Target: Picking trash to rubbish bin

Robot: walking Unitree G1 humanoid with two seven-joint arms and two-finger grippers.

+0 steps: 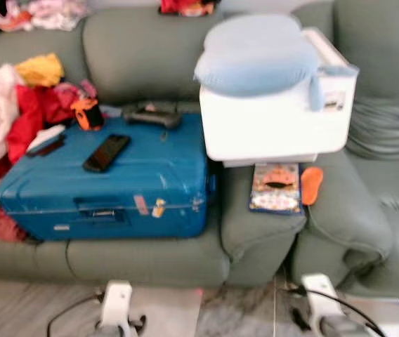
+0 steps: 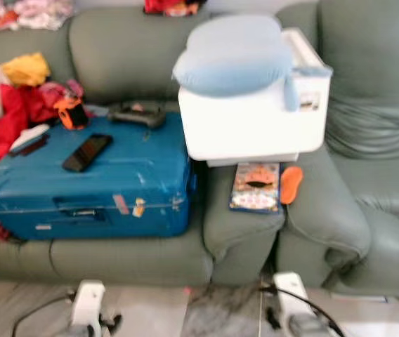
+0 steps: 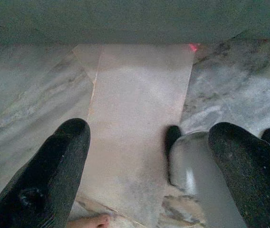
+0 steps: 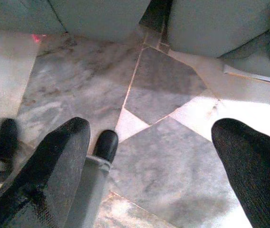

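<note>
Grey sofa fills the scene, and at 3 o'clock of the suitcase lies a flat case with a printed cover: light, stiff, best pinched by an edge; left gripper and right gripper hang spread, empty.

Blurred throughout in both eye views. Label on the white box at one o'clock unreadable. Clothes pile at ten o'clock cut by the edge. Green sofa cropped at three o'clock.
</note>
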